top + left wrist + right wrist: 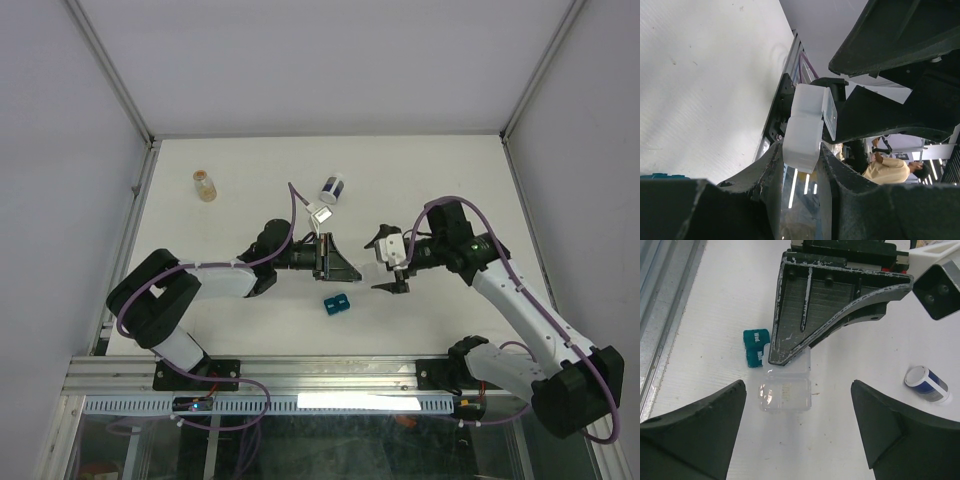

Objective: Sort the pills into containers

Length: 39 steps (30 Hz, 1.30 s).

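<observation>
The right pincer [797, 387] hangs over the white tabletop [715, 300] with its two dark fingers [695, 430] spread wide. A clear container [785, 397] sits between them. The left pincer [789, 356] reaches in from the top, its tip on the container's far edge. A teal block [755, 347] lies just left of that tip. A white jar [926, 384] with a blue band lies on its side, well apart to the right.

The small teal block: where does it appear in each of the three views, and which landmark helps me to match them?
Top external: the teal block lies just below the centre, under the left gripper.
Left wrist: only a teal sliver shows at the bottom left edge.
Right wrist: left of centre, beside the clear container.
Shared landmark: the left gripper, shut on that container, shows in all three.
</observation>
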### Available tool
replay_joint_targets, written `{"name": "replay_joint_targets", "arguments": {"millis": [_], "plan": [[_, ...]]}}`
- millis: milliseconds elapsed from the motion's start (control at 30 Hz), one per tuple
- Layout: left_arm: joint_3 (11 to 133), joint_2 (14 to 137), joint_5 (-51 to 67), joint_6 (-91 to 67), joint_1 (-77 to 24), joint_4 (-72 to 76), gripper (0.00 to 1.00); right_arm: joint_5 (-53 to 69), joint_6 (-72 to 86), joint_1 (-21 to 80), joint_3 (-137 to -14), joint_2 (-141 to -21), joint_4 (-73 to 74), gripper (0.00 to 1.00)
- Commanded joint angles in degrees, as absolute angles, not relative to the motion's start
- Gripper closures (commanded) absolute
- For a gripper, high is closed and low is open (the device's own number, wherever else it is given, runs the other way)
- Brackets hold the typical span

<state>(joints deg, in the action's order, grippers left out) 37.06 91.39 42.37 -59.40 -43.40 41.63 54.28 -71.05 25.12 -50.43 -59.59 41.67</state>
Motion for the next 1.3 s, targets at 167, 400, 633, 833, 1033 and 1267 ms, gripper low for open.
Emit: {"name": "replay_joint_targets", "arguments": {"millis": [167, 400, 633, 833, 1033, 1267], "plan": [[38.5, 90.2, 44.5, -58.8, -43.2, 43.5, 1.00, 52.4, -61.1, 25.0, -52.6, -57.6, 34.9, 0.20], [38.9, 90.4, 44.8, -56.5, -43.2, 40.9, 1.00, 51.1, -52.5, 22.8, -53.7, -57.0, 31.6, 0.29], [39.2, 90.8, 45.9, -55.1, -43.2, 40.3, 1.00, 46.1, -43.6, 21.9, -54.5, -58.4, 28.0, 0.33], [40.1, 92.1, 47.0, -53.2, -43.2, 39.9, 1.00, 43.4, -41.1, 22.0, -55.6, -62.0, 29.1, 0.38], [40.9, 92.2, 47.8, -50.9, -43.3, 39.7, 1.00, 41.4, -40.7, 22.7, -55.3, -64.1, 29.5, 0.42], [42.5, 93.5, 49.0, -47.1, -43.3, 37.5, 1.00, 40.0, -40.8, 23.5, -55.4, -66.0, 30.7, 0.44]]}}
